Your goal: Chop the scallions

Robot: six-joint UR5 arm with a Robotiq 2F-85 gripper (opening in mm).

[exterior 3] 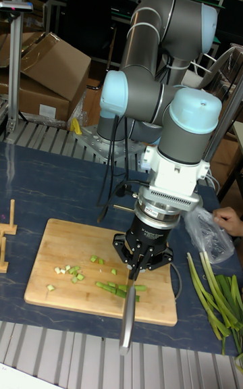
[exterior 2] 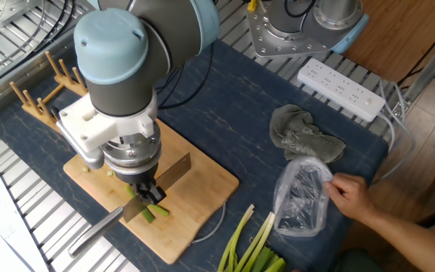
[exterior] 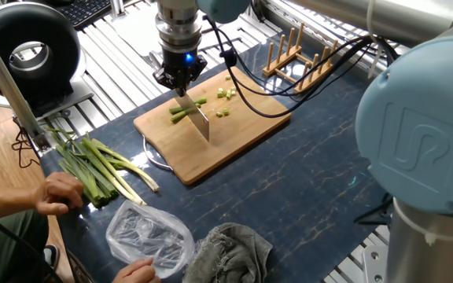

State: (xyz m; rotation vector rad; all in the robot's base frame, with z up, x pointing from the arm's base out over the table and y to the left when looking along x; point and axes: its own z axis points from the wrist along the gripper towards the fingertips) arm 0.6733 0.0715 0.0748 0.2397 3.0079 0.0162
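Observation:
My gripper (exterior: 182,89) is shut on a knife (exterior: 200,123) over the wooden cutting board (exterior: 234,137). The blade rests across short green scallion stalks (exterior: 185,112). Small chopped bits (exterior: 225,94) lie further along the board. In the other fixed view the gripper (exterior 2: 148,195) hides most of the stalks (exterior 2: 149,212), and the knife handle (exterior 2: 97,230) sticks out toward the board's edge. The tall fixed view shows the gripper (exterior 3: 137,269), the knife (exterior 3: 127,315), cut pieces (exterior 3: 113,287) and bits (exterior 3: 70,273). Whole scallions (exterior: 93,167) lie off the board on the table.
A person's hand (exterior: 57,192) rests by the whole scallions, and another hand (exterior 2: 350,193) holds a clear plastic bag (exterior: 148,236). A grey cloth (exterior: 230,250) lies near the bag. A wooden rack (exterior: 297,55) stands beyond the board, and a power strip (exterior 2: 342,91) lies at the table's edge.

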